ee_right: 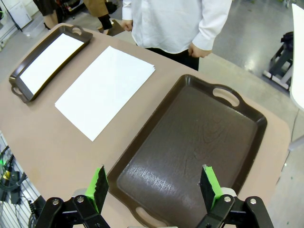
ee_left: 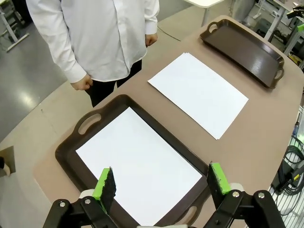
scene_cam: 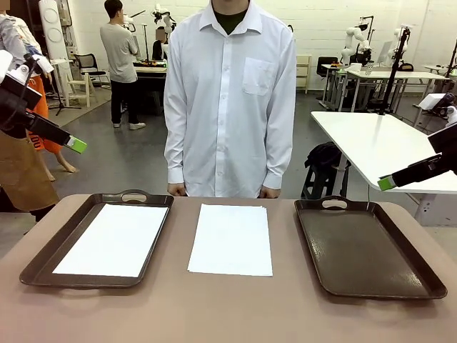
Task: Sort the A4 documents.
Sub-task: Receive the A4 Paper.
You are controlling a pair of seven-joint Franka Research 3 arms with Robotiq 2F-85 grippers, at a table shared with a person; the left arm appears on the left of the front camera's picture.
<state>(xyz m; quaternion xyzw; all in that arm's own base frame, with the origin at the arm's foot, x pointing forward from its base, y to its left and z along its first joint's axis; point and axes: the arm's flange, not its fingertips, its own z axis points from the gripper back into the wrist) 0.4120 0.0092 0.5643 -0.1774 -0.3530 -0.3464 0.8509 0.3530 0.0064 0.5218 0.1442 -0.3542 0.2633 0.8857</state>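
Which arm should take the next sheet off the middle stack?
Probably right: the right gripper hangs open over the empty tray, beside the stack; the left tray already holds a sheet.

Bright even indoor light, faint shadows, dull glare on brown tray (ee_right: 142, 176), wrist views bowed at edges

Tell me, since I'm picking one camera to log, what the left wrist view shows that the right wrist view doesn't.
Left wrist view: the left gripper, open, above the left tray, which holds a white sheet. Right wrist view: the right gripper, open, above the right tray, which holds no paper. Both: the two trays, the stack of A4 documents on the table between them, and the person in a white shirt at the far edge.
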